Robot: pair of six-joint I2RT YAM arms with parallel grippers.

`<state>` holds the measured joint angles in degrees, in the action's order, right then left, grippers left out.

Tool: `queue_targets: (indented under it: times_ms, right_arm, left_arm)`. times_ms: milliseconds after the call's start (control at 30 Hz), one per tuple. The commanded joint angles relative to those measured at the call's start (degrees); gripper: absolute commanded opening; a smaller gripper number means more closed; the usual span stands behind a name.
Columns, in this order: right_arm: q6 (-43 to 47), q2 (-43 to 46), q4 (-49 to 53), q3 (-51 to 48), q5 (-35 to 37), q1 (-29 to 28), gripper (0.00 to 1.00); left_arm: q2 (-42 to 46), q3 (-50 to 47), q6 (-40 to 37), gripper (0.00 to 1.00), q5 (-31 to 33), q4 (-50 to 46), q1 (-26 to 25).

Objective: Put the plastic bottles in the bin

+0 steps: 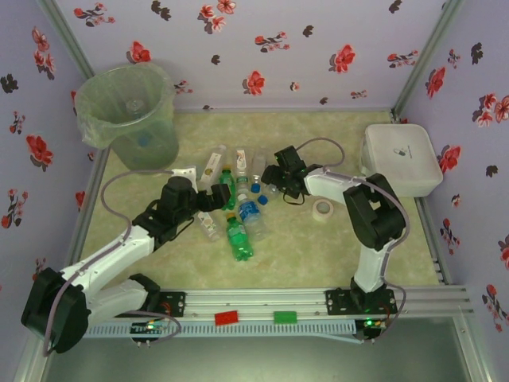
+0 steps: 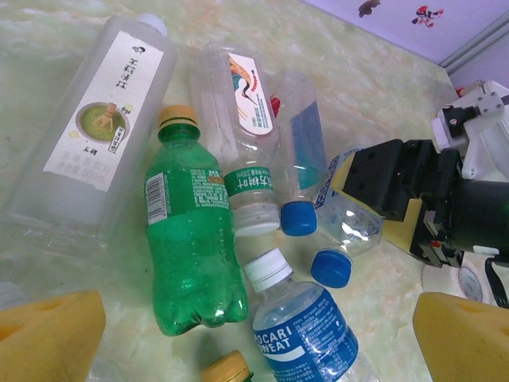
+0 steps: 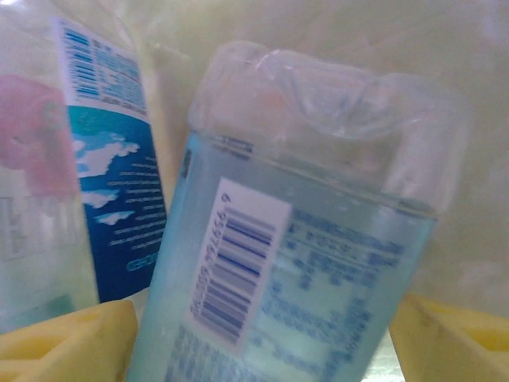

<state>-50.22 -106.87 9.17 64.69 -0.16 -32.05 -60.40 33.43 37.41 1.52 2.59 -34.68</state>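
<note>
Straddling a clear barcoded bottle (image 3: 318,239), the right gripper (image 3: 258,338) had its yellow pads (image 3: 64,346) on either side of it; whether they were clamped I cannot tell. The left gripper (image 2: 254,342) hung spread wide over a green bottle (image 2: 191,247) and a blue-labelled bottle (image 2: 306,338). The plastic bottles (image 1: 237,203) lay clustered in the middle of the counter (image 1: 334,255), well apart from the bin (image 1: 155,143) in the far left corner.
</note>
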Motion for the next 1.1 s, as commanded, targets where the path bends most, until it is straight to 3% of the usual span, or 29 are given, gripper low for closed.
queue_targets:
  times_ms: [0, 400, 700, 1067]
  right_arm:
    - [-1.7, -1.7, -0.6, 0.1, 1.4, 0.5, 0.83]
    - [-3.0, -1.9, -1.5, -0.9, 3.4, 2.1, 0.81]
    - [-2.9, -0.4, -3.4, -2.1, 2.3, 2.1, 0.48]
    - [2.4, 10.6, -3.1, -4.8, 0.7, 2.1, 0.44]
  left_arm:
    - [0.1, -1.0, 0.7, 1.00, 1.2, 2.1, -0.4]
    - [-3.0, 1.5, -0.8, 1.00, 1.4, 3.8, -1.4]
    - [-6.3, 5.9, -1.9, 1.00, 2.0, 0.9, -2.4]
    - [-5.6, 6.4, -3.6, 1.00, -2.0, 5.6, -2.5]
